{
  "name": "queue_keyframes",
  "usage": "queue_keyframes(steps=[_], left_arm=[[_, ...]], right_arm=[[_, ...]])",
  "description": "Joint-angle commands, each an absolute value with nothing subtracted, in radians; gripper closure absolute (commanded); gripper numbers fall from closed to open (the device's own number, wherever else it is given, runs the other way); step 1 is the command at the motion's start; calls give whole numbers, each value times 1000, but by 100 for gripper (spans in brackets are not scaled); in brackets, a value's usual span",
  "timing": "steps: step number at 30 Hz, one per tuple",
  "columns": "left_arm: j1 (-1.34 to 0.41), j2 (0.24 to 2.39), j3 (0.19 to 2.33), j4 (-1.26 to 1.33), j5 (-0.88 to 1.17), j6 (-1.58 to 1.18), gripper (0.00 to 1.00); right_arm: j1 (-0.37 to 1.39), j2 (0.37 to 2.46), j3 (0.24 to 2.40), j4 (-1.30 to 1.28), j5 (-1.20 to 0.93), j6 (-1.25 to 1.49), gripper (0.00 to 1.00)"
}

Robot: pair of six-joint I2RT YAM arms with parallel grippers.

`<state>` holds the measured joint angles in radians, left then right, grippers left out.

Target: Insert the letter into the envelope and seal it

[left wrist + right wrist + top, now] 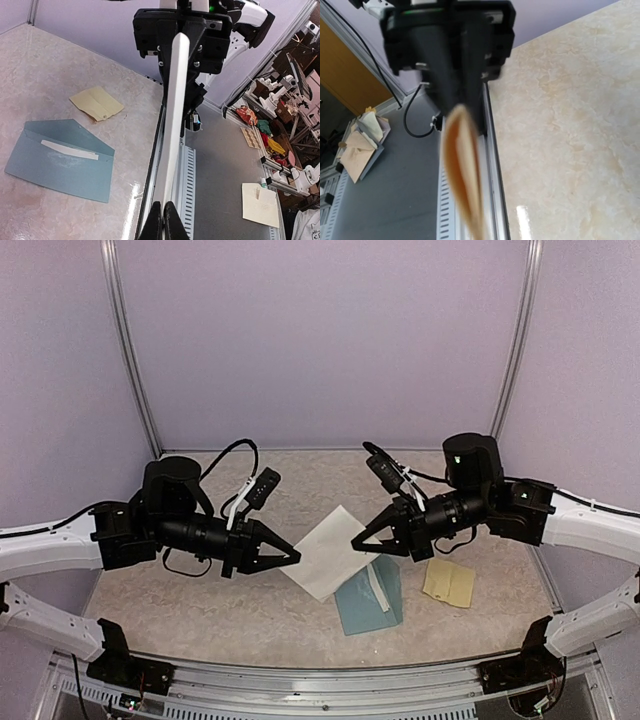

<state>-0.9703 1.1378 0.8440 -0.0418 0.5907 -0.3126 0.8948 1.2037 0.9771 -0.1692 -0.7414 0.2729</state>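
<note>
The letter, a plain white sheet, is hanging in the air over the bench, tilted like a diamond. The left end effector is pinching its left corner and the right end effector is pinching the opposite right corner. The left wrist view is showing it edge-on as a thin white band.

The envelope, teal-blue and rectangular, is lying flat on the bench just below and nearer than the letter. Its triangular flap is lying open, with a pale strip running along the fold.

Both arms angled inward, left hand and right hand facing each other, fingers pinched closed.
</note>
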Motion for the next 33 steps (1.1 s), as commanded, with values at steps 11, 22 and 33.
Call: queue_keyframes(steps=[11, 22, 33], left_arm=[[-948, 1091, 818, -93, 571, -300, 67], [-942, 1076, 789, -28, 594, -325, 54], [-945, 1187, 896, 30, 652, -289, 52]], right_arm=[[899, 1162, 1008, -197, -706, 255, 100], [898, 1161, 992, -165, -731, 269, 100], [900, 1226, 1000, -144, -805, 268, 100]])
